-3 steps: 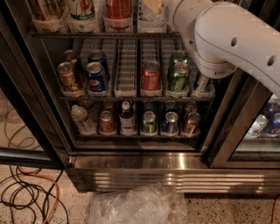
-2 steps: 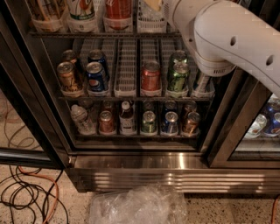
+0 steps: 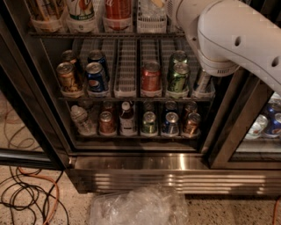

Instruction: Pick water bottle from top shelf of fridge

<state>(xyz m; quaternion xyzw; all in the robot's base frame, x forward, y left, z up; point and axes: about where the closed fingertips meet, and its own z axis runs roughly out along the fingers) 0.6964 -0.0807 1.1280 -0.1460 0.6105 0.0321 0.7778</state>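
The fridge (image 3: 39,110) stands open, dark-framed, with wire racks. The top shelf (image 3: 105,33) runs along the upper edge and holds tall cans (image 3: 81,11) in white lattice trays. In the right-hand tray (image 3: 151,24) I see a clear body that looks like the lower part of the water bottle (image 3: 151,11); its cap and label are cut off by the top edge. My white arm (image 3: 228,39) comes in from the right and reaches to the top shelf beside that tray. The gripper is past the top edge, out of view.
Short soda cans (image 3: 150,77) fill the middle rack. The lower rack holds a small clear bottle (image 3: 81,119), a brown drink bottle (image 3: 127,119) and more cans. Below is the ribbed steel base (image 3: 175,178). A crumpled plastic bag (image 3: 138,206) and cables (image 3: 30,193) lie on the floor. A second cooler (image 3: 263,125) stands at right.
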